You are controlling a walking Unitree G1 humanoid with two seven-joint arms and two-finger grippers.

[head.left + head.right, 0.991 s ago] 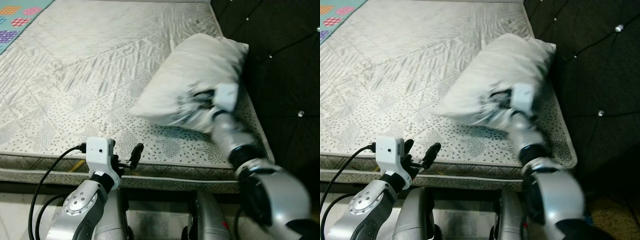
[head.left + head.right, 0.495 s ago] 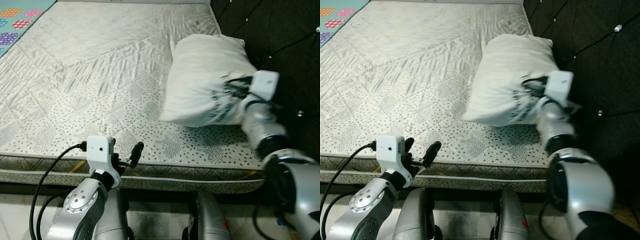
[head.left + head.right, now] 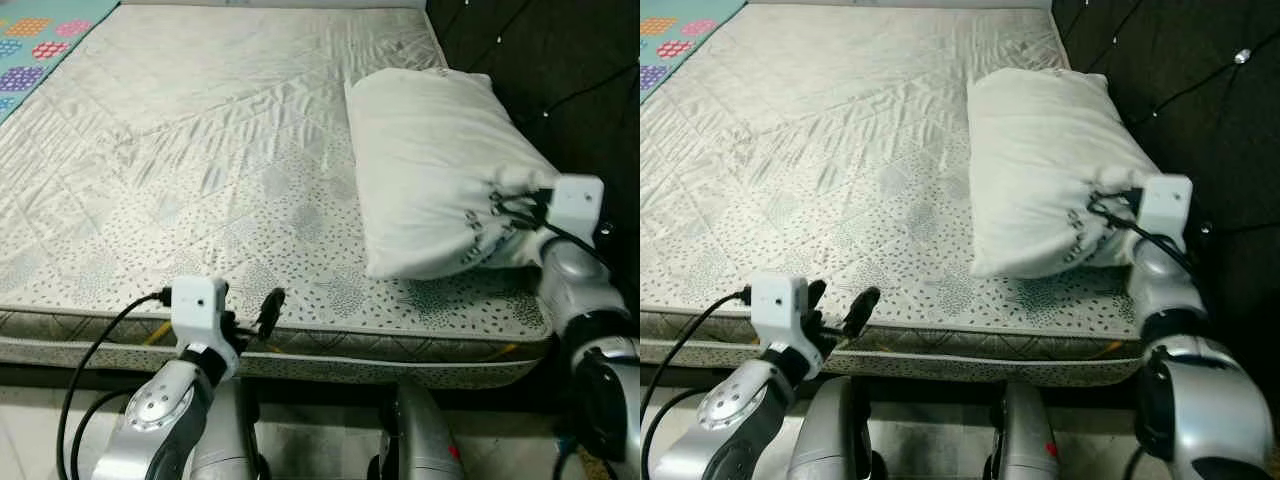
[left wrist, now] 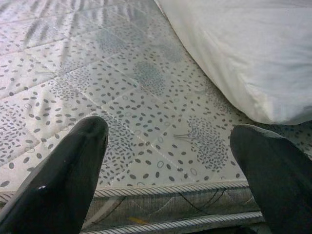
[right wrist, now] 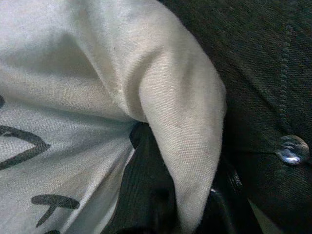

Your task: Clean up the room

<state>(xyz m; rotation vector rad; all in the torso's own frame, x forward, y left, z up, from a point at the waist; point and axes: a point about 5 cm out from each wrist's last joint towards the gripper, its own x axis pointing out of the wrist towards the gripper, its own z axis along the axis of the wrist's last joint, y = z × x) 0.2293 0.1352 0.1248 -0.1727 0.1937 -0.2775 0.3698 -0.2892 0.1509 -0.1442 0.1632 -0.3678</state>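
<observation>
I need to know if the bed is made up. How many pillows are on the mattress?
1. The pillow lies on the mattress along the dark headboard, its near corner held by the right gripper.

The pillow (image 3: 435, 160) is plain off-white, with black lettering at its lower right end. The mattress (image 3: 200, 150) is pale silver-grey, quilted in diamonds and printed with small dark leaf speckles. At upper left, a mat (image 3: 45, 30) is teal with pink, orange and purple checked patches. The headboard (image 3: 560, 60) at upper right is black, tufted, with shiny studs.
</observation>
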